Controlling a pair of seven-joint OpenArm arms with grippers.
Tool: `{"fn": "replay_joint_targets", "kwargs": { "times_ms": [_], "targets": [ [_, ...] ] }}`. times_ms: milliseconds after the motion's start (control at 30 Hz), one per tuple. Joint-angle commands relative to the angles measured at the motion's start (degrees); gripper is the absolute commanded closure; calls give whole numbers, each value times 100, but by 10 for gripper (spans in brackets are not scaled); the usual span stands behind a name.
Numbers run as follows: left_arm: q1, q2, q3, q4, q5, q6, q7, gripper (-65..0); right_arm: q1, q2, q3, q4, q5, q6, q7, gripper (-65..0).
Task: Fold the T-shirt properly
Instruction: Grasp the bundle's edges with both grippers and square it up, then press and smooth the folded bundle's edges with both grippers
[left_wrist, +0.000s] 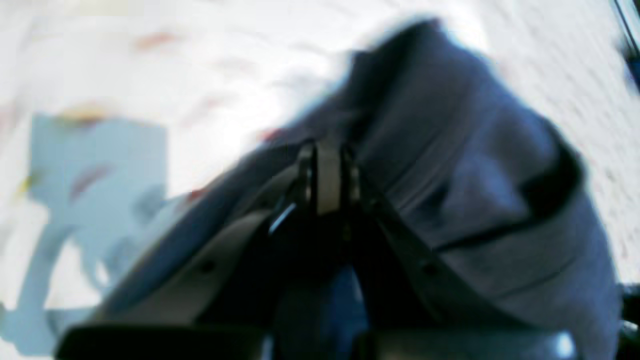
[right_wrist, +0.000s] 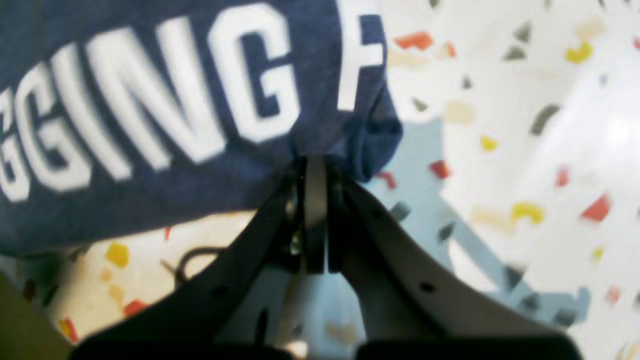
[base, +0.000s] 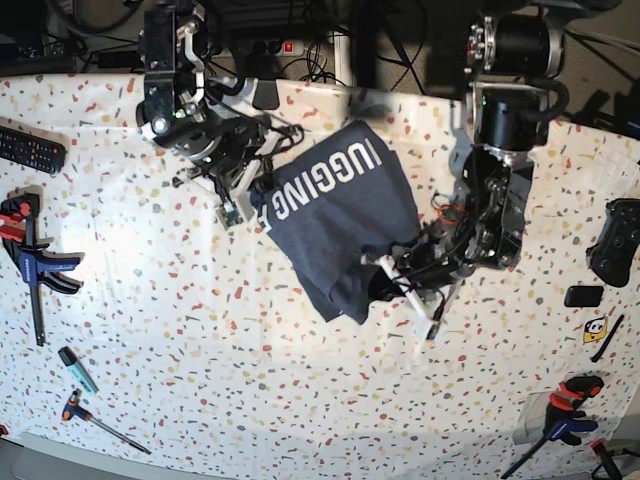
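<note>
Nearest the base camera, the left gripper (base: 385, 264) is seen pressed together on a lower corner of the T-shirt (base: 340, 215). The garment is held bunched above the speckled tabletop (base: 200, 350), lettering up. Farther back, its printed edge is pinched by the right gripper (right_wrist: 315, 167).

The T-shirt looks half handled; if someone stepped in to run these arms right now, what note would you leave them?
Left gripper: fingers shut on the T-shirt, at its plain lower edge.
Right gripper: fingers shut on the T-shirt, at the edge just under the white lettering.
T-shirt: bunched between the two arms over the speckled table, lettering facing up, not lying flat.
Done: both edges gripped.
Left: spread it flat, fold it neatly, let go.
</note>
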Motion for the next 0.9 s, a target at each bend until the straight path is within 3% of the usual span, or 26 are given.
{"fn": "replay_joint_targets", "kwargs": {
  "times_ms": [0, 100, 233, 367, 467, 867],
  "targets": [
    [-282, -48, -22, 120, -146, -50, -122, 0, 39, -13, 2, 157, 48, -11, 149, 0],
    [-260, -17, -24, 72, -223, -52, 448, 0, -225, -13, 9, 219, 48, -7, 20, 0],
    [-356, -50, -24, -7, -201, -50, -83, 0, -175, -15, 7, 225, 79, -11, 271, 0],
    [-358, -15, -24, -7, -197, -55, 350, 0, -400, -13, 7, 247, 92, -7, 216, 0],
    [-439, 44, -24, -7, -199, -52, 142, 0, -380, -15, 7, 247, 92, -11, 289, 0],
    [-487, 59, -24, -7, -199, -52, 280, 0, -586, -13, 7, 249, 400, -7, 297, 0]
  ]
}}
